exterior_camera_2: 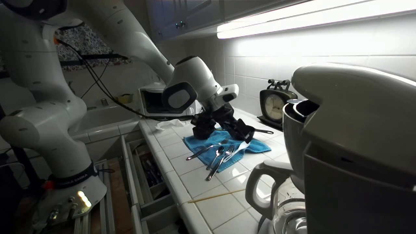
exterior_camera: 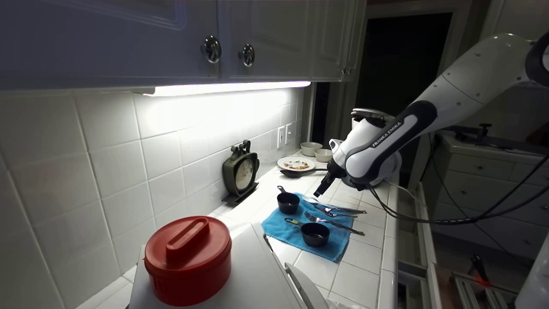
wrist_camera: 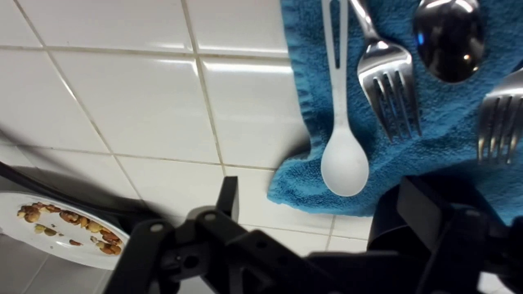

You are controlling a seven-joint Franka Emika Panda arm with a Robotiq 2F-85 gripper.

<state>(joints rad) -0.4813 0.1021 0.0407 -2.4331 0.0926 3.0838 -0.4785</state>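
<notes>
My gripper (wrist_camera: 325, 204) stands open above the counter, its two fingers wide apart and nothing held between them. In the wrist view, a white plastic spoon (wrist_camera: 345, 163) lies on a blue towel (wrist_camera: 318, 200), its bowl framed by the fingers. Beside it rest a metal fork (wrist_camera: 388, 77), a dark shiny metal spoon (wrist_camera: 448, 38) and another fork (wrist_camera: 501, 118). Behind the right fingertip a black measuring cup (wrist_camera: 386, 226) is partly hidden; whether they touch I cannot tell. In an exterior view, that black cup (exterior_camera: 288, 203) and a second black cup (exterior_camera: 315, 234) sit on the towel.
A plate of nuts (exterior_camera: 296, 164) stands by a black utensil (exterior_camera: 294, 174) and two bowls. Against the tiled wall is an old scale (exterior_camera: 241, 174). A red container (exterior_camera: 188, 262), a coffee maker (exterior_camera_2: 357, 107), a thin stick (exterior_camera_2: 216, 196) and an open drawer (exterior_camera_2: 143, 195) surround the area.
</notes>
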